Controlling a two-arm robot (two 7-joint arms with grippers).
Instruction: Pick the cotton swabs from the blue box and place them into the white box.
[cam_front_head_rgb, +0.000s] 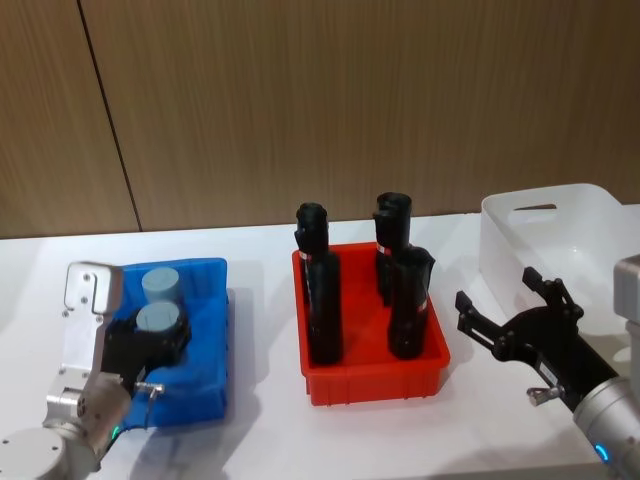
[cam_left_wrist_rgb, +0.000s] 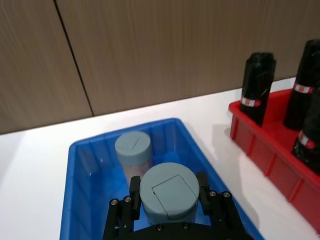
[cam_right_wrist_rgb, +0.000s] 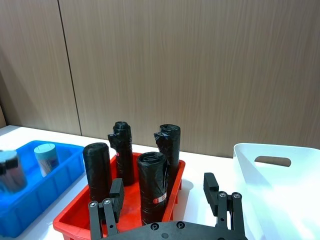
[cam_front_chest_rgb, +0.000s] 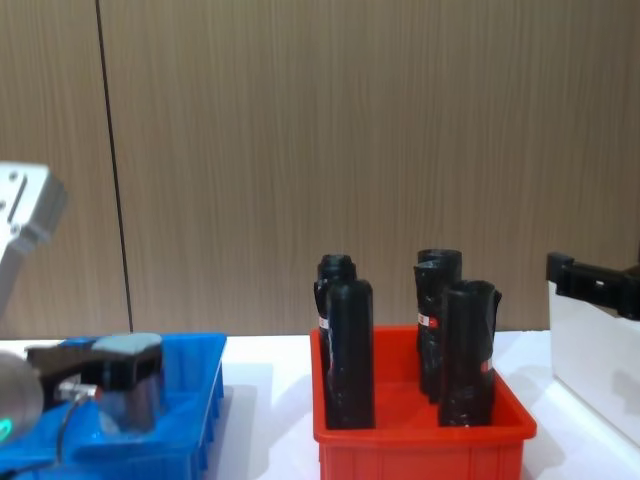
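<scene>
Left gripper is clamping one cotton swabs jar inside the blue box | second jar is standing just behind | right gripper is hovering, fingers spread, beside red bin, near white box.

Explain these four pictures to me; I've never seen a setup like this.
This is a two-armed robot working at a white table. One picture looks down from its head, one looks across from its chest, and one comes from each wrist. On the table stand a blue box, a red bin with four black rolls, and a white box. The blue box holds two cotton swab jars. The left gripper is closed around the nearer jar; the farther jar stands free behind it. The right gripper hangs open near the white box, holding nothing.
</scene>
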